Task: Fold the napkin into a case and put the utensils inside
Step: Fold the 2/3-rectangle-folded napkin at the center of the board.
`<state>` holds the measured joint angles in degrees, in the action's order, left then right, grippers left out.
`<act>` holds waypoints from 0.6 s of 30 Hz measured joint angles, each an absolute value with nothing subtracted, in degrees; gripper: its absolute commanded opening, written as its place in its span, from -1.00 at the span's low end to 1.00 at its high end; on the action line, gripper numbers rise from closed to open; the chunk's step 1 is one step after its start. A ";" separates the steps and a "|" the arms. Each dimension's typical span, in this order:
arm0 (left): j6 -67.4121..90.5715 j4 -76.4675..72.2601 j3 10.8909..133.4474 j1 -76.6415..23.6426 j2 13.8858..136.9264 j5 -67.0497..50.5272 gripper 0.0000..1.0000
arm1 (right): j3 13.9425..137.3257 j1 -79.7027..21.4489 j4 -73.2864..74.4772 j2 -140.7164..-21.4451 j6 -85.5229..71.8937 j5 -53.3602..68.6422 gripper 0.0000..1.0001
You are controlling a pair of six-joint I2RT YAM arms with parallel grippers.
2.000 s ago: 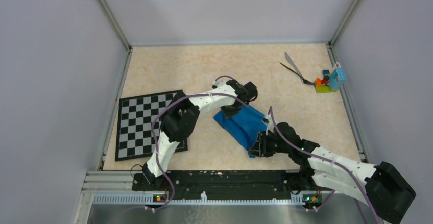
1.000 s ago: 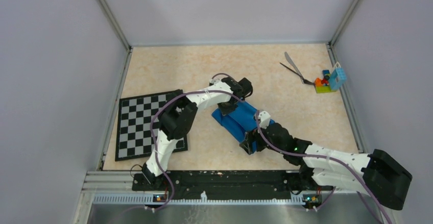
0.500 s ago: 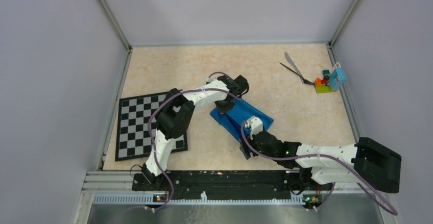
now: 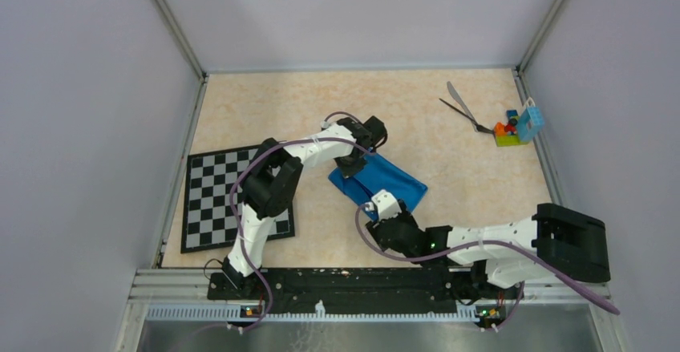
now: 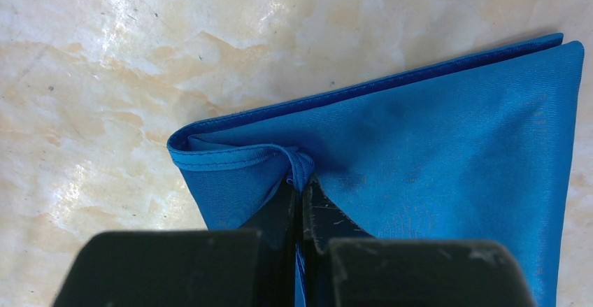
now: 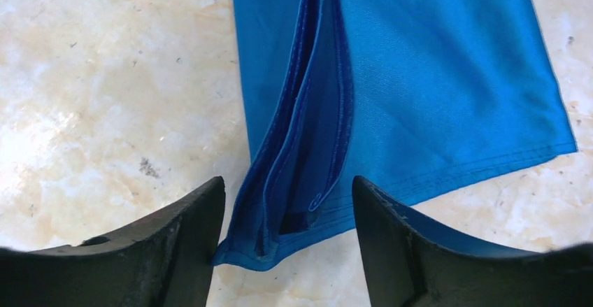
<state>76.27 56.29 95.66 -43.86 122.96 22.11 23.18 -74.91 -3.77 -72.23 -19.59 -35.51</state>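
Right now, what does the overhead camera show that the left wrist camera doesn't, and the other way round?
Only the overhead view shows the chessboard on the left, and the utensils and toy blocks at the far right. Only the left wrist view shows the left gripper shut on a bunched hem of the napkin. Both show the folded blue napkin lying on the beige table.

White shells on the left arm (image 4: 258,230) and right arm (image 4: 491,240), broken by chunky black joint housings. Thin purple cables (image 4: 234,196) looped alongside. Black base rail (image 4: 345,281) along the near edge. Matte black fingers (image 5: 175,265), scuffed at the tips.
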 measured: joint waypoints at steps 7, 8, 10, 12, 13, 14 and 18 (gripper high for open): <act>76.05 55.61 94.98 -43.81 122.56 21.98 -1.00 | 23.22 -74.94 -3.90 -69.30 -18.98 -38.15 -0.54; 76.05 55.53 94.87 -43.79 122.50 21.93 -1.00 | 23.24 -74.61 -4.32 -68.40 -18.90 -37.87 -0.62; 76.03 55.29 94.63 -43.77 122.37 21.91 -1.00 | 23.24 -73.25 -5.54 -66.98 -18.98 -36.47 -0.77; 75.85 55.16 94.54 -43.77 122.30 21.89 -1.00 | 23.24 -70.81 -6.28 -66.32 -19.11 -34.52 -0.96; 75.81 55.07 94.48 -43.75 122.23 21.89 -1.00 | 23.11 -69.45 -6.61 -66.11 -19.18 -33.50 -1.00; 75.68 55.00 94.41 -43.75 122.19 21.89 -1.00 | 22.79 -68.27 -7.07 -65.82 -19.25 -32.53 -1.00; 75.20 54.78 94.21 -43.57 122.06 21.93 -1.00 | 20.58 -62.98 -8.12 -64.31 -21.02 -26.65 -1.00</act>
<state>75.20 54.78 94.21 -43.57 122.06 21.93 20.58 -62.98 -8.12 -64.31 -21.02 -26.65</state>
